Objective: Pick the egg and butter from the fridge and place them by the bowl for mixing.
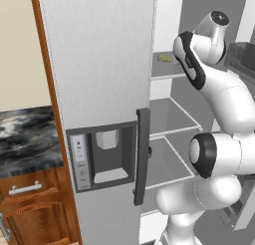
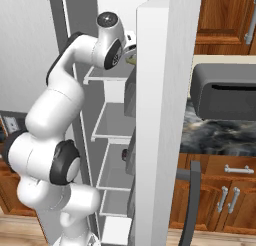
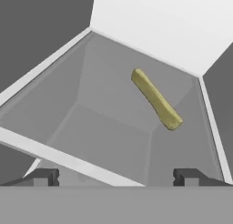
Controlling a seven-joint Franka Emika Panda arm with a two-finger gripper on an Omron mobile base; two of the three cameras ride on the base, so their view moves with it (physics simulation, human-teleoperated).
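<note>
Butter (image 3: 156, 99) lies untouched on a grey fridge (image 1: 99, 64) shelf, upper right of the hand view; the gripper (image 3: 116, 177) is spread wide and empty, so picking and placing remain.

The fridge (image 1: 99, 64) looks brushed, matt grey metal; the butter (image 3: 156, 99) waxy and dull; cabinets (image 1: 35, 209) glossy wood; the worktop (image 1: 27, 134) polished marble.

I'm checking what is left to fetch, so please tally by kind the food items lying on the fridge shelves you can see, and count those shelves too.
Butter stick: 1, the butter lying flat on the top shelf of the fridge, ahead of the open fingers.
Egg: 0 in sight.
Shelves in sight: 4.
Total food items: 1.
</note>
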